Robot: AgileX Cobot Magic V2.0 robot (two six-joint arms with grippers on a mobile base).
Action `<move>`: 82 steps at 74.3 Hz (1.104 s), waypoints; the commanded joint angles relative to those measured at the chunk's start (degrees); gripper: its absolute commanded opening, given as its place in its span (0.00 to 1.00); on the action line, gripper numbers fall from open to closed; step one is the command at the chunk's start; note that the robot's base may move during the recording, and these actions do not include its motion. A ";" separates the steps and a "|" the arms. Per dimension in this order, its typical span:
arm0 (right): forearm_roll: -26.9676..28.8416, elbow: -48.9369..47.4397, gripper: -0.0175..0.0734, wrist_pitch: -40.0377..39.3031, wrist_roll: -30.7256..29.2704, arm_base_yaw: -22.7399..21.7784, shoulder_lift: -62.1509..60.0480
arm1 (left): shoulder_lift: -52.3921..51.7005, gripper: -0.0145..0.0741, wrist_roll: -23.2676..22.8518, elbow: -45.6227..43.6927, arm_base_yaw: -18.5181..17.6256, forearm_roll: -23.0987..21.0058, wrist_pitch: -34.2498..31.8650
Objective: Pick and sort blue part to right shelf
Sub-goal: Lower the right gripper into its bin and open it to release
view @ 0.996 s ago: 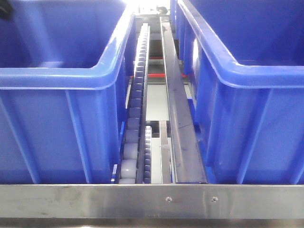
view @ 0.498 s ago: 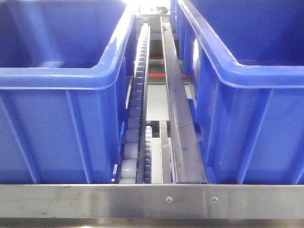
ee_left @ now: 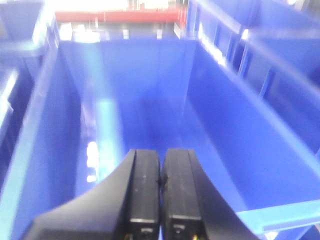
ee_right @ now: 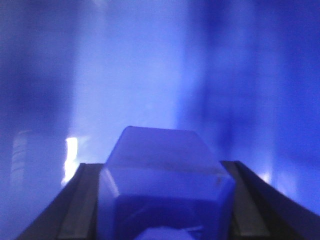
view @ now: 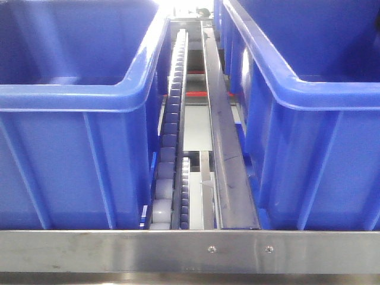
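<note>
The front-facing view looks straight along the right shelf (view: 190, 249), whose flat steel front rail runs across the bottom of the picture with two screws set into it right of centre. Behind the rail a pale roller track (view: 169, 148) runs away from the camera, and just to its right lies a long steel divider (view: 222, 142); both sit in the gap between a big blue bin on the left (view: 71, 119) and another big blue bin on the right (view: 309, 130). Only a dark bit of an arm shows in this view, at the upper right edge over the right bin. In the left wrist view the left gripper (ee_left: 160, 172) hangs over the inside of a deep blue bin (ee_left: 150, 115), and its two dark fingers (ee_left: 142, 190) are pressed together side by side with nothing between them; the bin floor beneath looks bare, though glare and blur spoil much of it. In the right wrist view the right gripper (ee_right: 162, 200) has its fingers (ee_right: 77, 200) spread to either side of the blue part (ee_right: 162, 185), a small translucent blue block with chamfered upper corners that fills the space between them, so they are clamped on it. Behind the part is only a smooth, out-of-focus blue surface, probably the wall or floor of a bin, but the picture is too blurred to say which.
</note>
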 commanded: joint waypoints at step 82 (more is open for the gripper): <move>0.96 0.07 0.48 -13.15 -5.16 -3.44 -2.92 | -0.88 0.30 -0.23 -1.58 0.22 -0.33 -2.98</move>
